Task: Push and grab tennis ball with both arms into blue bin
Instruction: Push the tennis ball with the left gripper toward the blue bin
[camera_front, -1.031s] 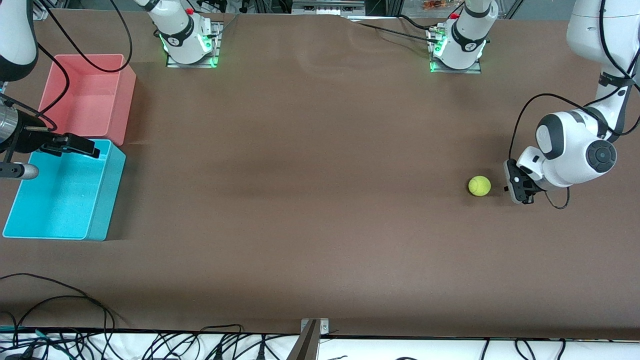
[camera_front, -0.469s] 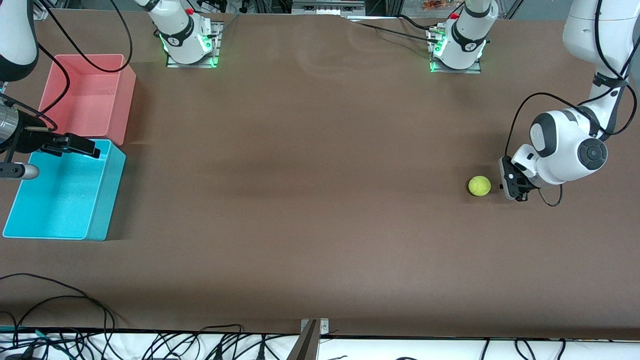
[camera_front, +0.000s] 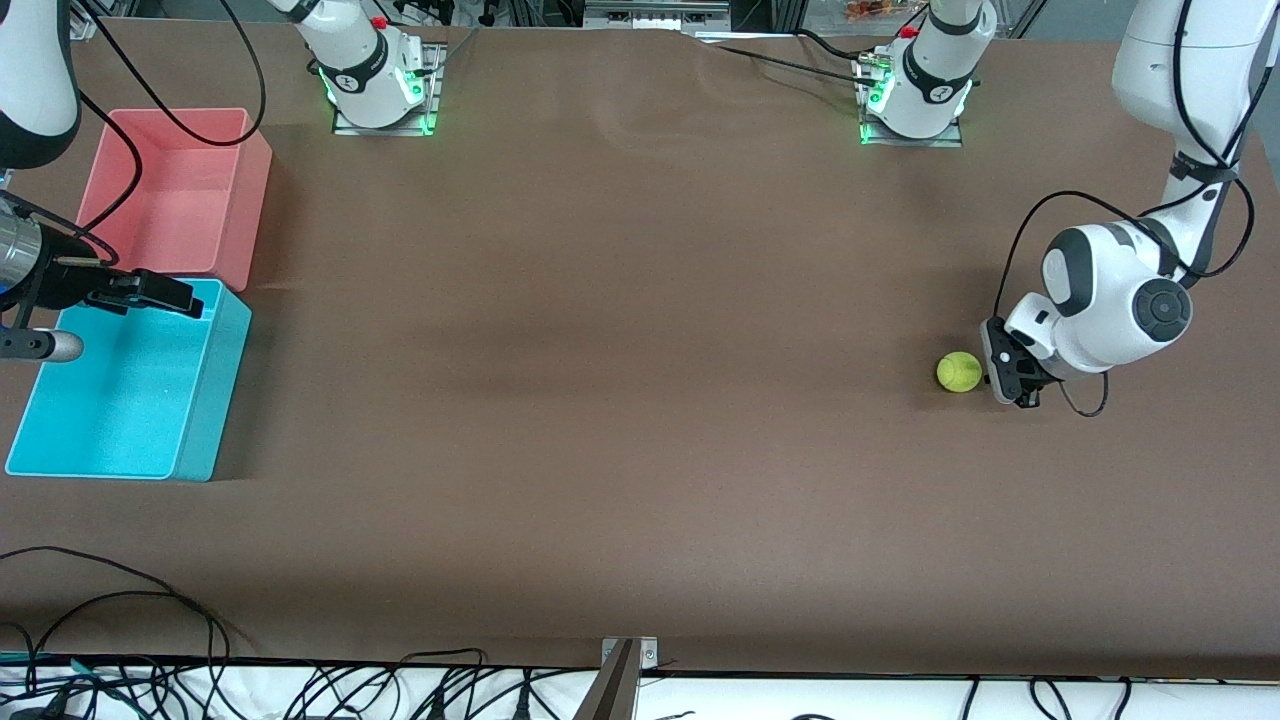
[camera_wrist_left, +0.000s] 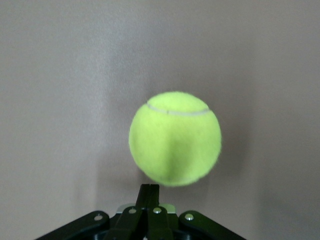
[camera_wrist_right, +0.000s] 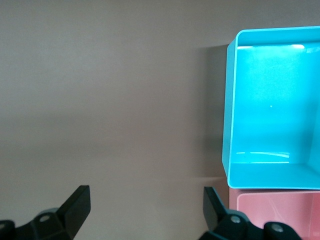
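Note:
The yellow-green tennis ball (camera_front: 959, 371) rests on the brown table toward the left arm's end. My left gripper (camera_front: 989, 377) is low beside it, shut, with nothing in it. In the left wrist view the ball (camera_wrist_left: 175, 138) fills the middle, just past the closed fingertips (camera_wrist_left: 150, 188); I cannot tell whether they touch it. The blue bin (camera_front: 214, 392) stands at the right arm's end. My right gripper (camera_front: 188, 299) hovers by its rim, open and holding nothing. The right wrist view shows bare table between its fingers (camera_wrist_right: 146, 200), with the blue bin (camera_wrist_right: 272, 176) to one side.
A pink-red bin (camera_front: 252, 210) stands against the blue bin, farther from the front camera, and shows in the right wrist view too (camera_wrist_right: 280, 217). Black cables (camera_front: 120, 600) lie along the table's near edge. The wide brown tabletop (camera_front: 600, 350) stretches between ball and bins.
My left arm has slid toward the ball, closing the gap between the shut fingertips and the ball. The ball has not moved. The right arm has stayed still.

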